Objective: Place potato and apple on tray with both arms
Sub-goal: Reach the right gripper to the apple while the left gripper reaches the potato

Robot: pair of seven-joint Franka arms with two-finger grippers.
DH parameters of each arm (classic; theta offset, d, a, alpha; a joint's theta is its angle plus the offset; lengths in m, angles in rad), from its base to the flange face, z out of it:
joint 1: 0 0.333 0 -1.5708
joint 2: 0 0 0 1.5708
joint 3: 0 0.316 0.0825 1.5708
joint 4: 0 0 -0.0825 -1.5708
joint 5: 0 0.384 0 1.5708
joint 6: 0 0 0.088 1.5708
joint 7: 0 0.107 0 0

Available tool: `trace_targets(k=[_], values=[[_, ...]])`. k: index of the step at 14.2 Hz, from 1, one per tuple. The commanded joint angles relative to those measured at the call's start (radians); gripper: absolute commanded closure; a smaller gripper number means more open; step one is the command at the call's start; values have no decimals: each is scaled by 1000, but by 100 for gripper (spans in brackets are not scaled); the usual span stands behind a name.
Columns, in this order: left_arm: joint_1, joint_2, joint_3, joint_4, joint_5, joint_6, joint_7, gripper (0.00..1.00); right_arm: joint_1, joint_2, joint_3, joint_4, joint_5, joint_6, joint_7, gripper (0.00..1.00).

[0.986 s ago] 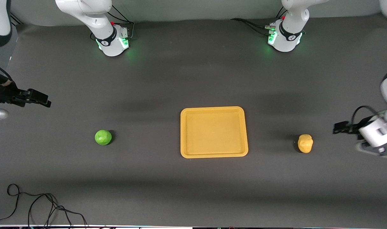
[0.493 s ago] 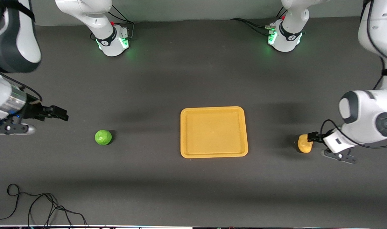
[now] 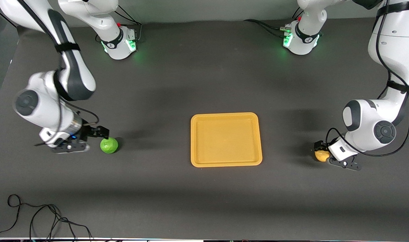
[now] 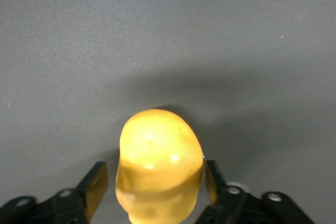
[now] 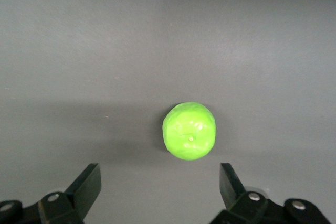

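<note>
On the dark bench (image 3: 197, 84), midway between the two arms' ends, the tray (image 3: 226, 163) is laid flat — its yellow-orange floor is seen bare, with neither fruit inside its low rim.

Toward the left arm's end of the bench, well apart from the tray, the potato (image 3: 321, 155) is found on the bench surface. The left pincer (image 3: 319, 149) is lowered over it, so that only part of the potato is shown in the front view. In the left wrist view the potato (image 4: 159, 165) is seen between the two spread fingers (image 4: 96, 185), one finger on each side of it; whether either finger is touching the skin cannot be told. The potato's shadow is cast on the bench just beside it.

Toward the right arm's end, also well apart from the tray, the apple (image 3: 109, 145) is set on the bench. The right pincer (image 3: 102, 133) is held well above the bench, seen in the front view just beside the apple on the side facing the right arm's end. In the right wrist view the apple (image 5: 189, 131) is seen ahead of the wide-spread fingers (image 5: 87, 183) — it is not yet between them, and nothing is gripped.

Near the front camera's edge of the bench, at the right arm's end, a loose black cable (image 3: 39, 218) is coiled.
</note>
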Motion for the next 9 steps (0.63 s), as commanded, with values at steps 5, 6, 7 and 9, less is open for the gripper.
trace_targets(k=[5, 6, 7, 9], values=[[-19, -27, 6, 1, 13, 2, -70, 87, 4, 152, -69, -27, -11, 117, 20, 1], [-18, -47, 4, 8, 7, -7, -70, 87, 0, 155, -67, -20, -8, 117, 26, 1], [-19, -76, 4, 14, -1, -38, -80, 88, 1, 152, -67, -18, -1, 113, 28, 1], [-22, -124, -5, 66, -1, -159, -140, 89, 4, 146, -67, -20, 22, 111, 28, 1]])
